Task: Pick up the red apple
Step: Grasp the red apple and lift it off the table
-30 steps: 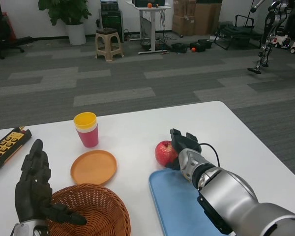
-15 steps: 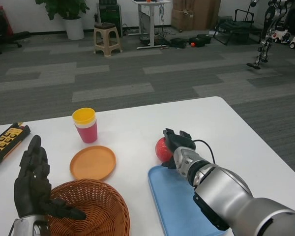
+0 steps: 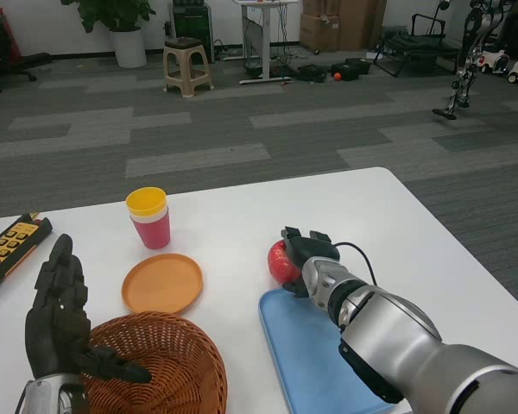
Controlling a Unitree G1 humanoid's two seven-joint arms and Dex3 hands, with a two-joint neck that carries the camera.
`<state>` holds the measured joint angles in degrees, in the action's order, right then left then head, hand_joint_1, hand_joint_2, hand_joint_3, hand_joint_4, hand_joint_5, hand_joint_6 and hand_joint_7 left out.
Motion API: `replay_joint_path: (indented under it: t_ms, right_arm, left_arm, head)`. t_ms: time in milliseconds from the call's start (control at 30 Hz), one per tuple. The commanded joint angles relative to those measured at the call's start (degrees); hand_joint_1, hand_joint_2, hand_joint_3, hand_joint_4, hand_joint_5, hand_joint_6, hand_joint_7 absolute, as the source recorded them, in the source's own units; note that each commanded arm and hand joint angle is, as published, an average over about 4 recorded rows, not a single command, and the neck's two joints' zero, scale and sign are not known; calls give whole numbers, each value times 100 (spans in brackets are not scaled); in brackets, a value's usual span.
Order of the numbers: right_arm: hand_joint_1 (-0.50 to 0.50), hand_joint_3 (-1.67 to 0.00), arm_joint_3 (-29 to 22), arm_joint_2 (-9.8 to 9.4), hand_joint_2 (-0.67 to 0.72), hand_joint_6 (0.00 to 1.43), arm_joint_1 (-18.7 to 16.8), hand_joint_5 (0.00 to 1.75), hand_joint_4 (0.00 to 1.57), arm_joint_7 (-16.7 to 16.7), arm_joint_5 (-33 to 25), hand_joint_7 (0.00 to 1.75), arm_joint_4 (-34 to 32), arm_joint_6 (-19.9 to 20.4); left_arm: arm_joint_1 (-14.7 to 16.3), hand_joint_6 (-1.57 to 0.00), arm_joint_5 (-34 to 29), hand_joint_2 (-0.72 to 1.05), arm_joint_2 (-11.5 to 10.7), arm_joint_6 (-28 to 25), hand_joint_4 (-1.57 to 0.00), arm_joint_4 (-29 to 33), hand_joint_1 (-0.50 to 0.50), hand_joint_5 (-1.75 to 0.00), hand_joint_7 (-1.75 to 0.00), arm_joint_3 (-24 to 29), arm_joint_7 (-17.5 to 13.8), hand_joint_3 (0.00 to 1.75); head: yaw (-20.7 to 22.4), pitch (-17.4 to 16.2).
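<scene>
Right hand (image 3: pixel 304 253): fingers wrapped around the red apple (image 3: pixel 279 261), gripping it just past the far edge of the blue tray (image 3: pixel 306 358), on the white worktop (image 3: pixel 233 233). Orange plate (image 3: pixel 162 283) lies left of it; stacked cups (image 3: pixel 148 217) beyond. Left hand (image 3: pixel 60 312): open, fingers spread, empty, beside the wicker basket (image 3: pixel 164 366).

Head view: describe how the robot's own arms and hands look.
Both hands are black and many-fingered: the left hand looks matte and segmented. The right hand joins a rounded silver forearm through a grey ribbed wrist; a thin black cable loops beside it.
</scene>
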<state>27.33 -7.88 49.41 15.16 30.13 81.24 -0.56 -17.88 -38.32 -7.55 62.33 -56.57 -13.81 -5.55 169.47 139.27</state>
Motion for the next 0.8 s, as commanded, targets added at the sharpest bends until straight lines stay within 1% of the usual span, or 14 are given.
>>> replay_joint_path:
  t_ms: [33, 67, 100, 167, 200, 233, 267, 300, 333, 433, 467, 567, 667, 800]
  right_arm:
    - [-49, -111, 35, 32, -54, 0, -116, 68, 1, -136, 98, 54, 50, -10]
    - [-48, -117, 46, 32, -53, 0, -116, 85, 3, -140, 105, 59, 52, -13]
    - [-47, -121, 57, 32, -51, 0, -116, 97, 5, -145, 111, 63, 54, -15]
    - [-46, -133, 81, 32, -48, 0, -127, 128, 15, -151, 129, 79, 52, -13]
    - [-46, -137, 88, 32, -48, 0, -136, 136, 19, -153, 140, 84, 48, -10]
    - [-46, -141, 95, 30, -48, 0, -151, 148, 29, -156, 153, 91, 32, -6]
    - [-46, -143, 97, 28, -48, 1, -164, 155, 36, -153, 164, 96, 19, -2]
    - [-46, -143, 97, 25, -48, 1, -182, 160, 42, -151, 166, 99, -7, 3]
    - [-46, -143, 95, 19, -48, 3, -213, 165, 49, -145, 166, 108, -53, 14]
    - [-46, -149, 68, -10, -48, 9, -298, 165, 59, -85, 160, 131, -218, 64]
    - [-46, -151, 16, -27, -48, 11, -320, 165, 63, -33, 160, 134, -280, 108]
    - [-46, -151, -162, -71, -48, 20, -364, 165, 74, 108, 157, 141, -398, 240]
    - [-46, -151, -461, -109, -53, 23, -388, 165, 79, 255, 151, 147, -469, 447]
    - [-46, -151, -758, -142, -54, 26, -424, 165, 84, 350, 138, 145, -546, 616]
  left_arm:
    - [61, -37, -40, -64, -28, 25, 0, -47, -50, 0, 0, 36, 1, 9]
    - [65, -37, -42, -64, -28, 25, 0, -47, -50, 0, 0, 36, 1, 9]
    - [69, -37, -44, -64, -28, 25, 0, -47, -50, 0, 0, 36, 1, 9]
    - [78, -37, -46, -64, -28, 25, 0, -47, -50, 0, 0, 43, 1, 9]
    - [83, -37, -46, -64, -28, 25, 0, -47, -50, 0, 0, 47, 1, 9]
    - [87, -37, -46, -64, -28, 25, 0, -47, -50, 0, 0, 54, 1, 9]
    - [91, -36, -44, -64, -28, 25, 0, -47, -50, 0, 0, 58, 1, 9]
    - [98, -35, -46, -64, -28, 25, 0, -47, -50, 0, 0, 65, 1, 9]
    - [107, -35, -48, -64, -28, 25, 0, -45, -50, 0, 0, 73, 1, 9]
    - [126, -36, -48, -64, -28, 25, 0, -38, -50, 0, 0, 100, 1, 9]
    - [126, -36, -46, -64, -28, 25, 0, -38, -50, 0, 0, 111, 1, 9]
    - [126, -35, -46, -64, -30, 25, 0, -41, -50, 0, 0, 133, 1, 9]
    - [124, -34, -53, -64, -36, 25, 0, -49, -50, 0, 0, 139, 1, 9]
    - [107, -35, -55, -64, -36, 25, 0, -56, -50, 0, 0, 144, 1, 9]
  head:
    - [19, -29]
    - [22, -35]
    - [26, -48]
    - [27, -53]
    - [27, -57]
    - [35, -60]
    - [46, -62]
    - [56, -66]
    - [65, -71]
    - [72, -57]
    - [75, -50]
    - [80, -30]
    - [90, 13]
    - [108, 131]
